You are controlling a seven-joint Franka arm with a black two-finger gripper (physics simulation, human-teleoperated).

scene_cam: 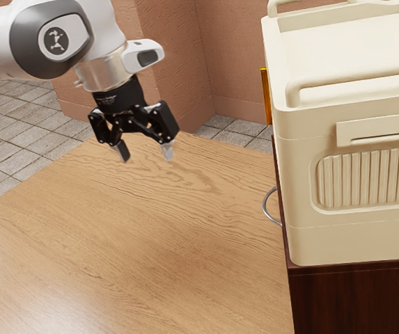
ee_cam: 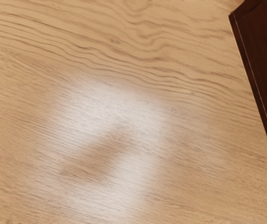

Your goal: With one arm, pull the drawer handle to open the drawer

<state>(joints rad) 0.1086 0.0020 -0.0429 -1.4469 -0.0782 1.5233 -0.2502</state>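
The black gripper (scene_cam: 145, 154) hangs above the wooden table in the exterior view, its two fingertips spread apart with nothing between them. A curved metal handle (scene_cam: 269, 206) stands out from the side of the dark brown cabinet (scene_cam: 345, 299) that faces the arm, a good way off to the exterior view's right of the gripper and lower. The drawer front behind the handle is seen too edge-on to tell its outline. In the wrist view, part of the dark cabinet (ee_cam: 263, 60) appears beyond the wood surface.
A large cream-coloured box (scene_cam: 359, 229) with rail handles and a ribbed panel rests on the cabinet. Behind it, a yellow-orange piece (scene_cam: 265, 97) juts out. The wooden table (scene_cam: 136, 257) spreads below the gripper up to the cabinet. Brick-coloured walls stand behind.
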